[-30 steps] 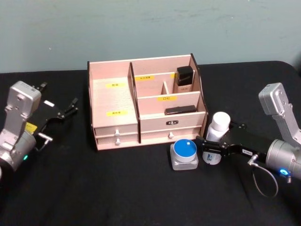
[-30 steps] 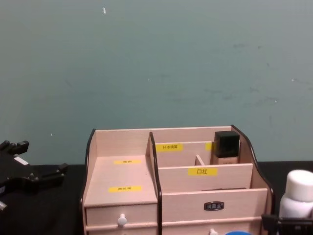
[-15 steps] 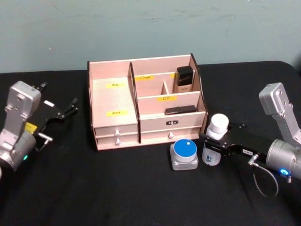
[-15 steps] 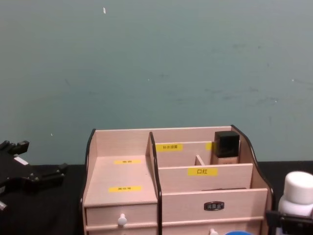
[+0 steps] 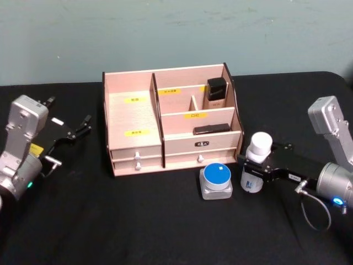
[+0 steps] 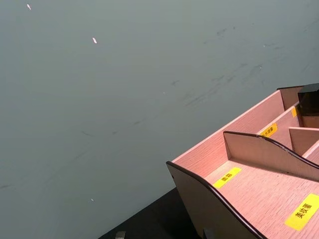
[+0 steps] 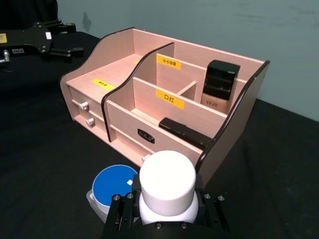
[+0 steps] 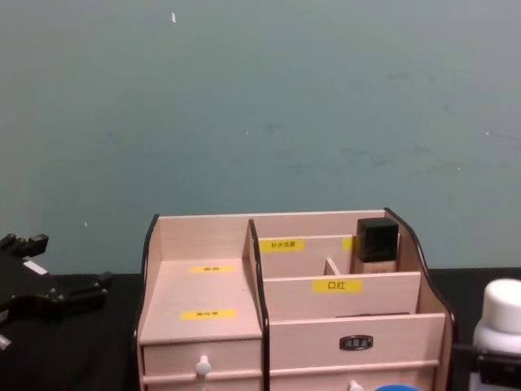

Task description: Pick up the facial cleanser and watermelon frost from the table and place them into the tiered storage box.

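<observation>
While the right hand pinches the white-capped bottle high on its body, one finger pressed to each side, the bottle stands upright at the near right of the black tabletop, just beside the blue-lidded jar; cannot tell whether its base touches the tabletop. Behind both sits the tiered storage box, with a flat black item in its right front compartment and a dark-capped bottle in the right rear one. The left hand is parked well to the box's left, fingers spread.
</observation>
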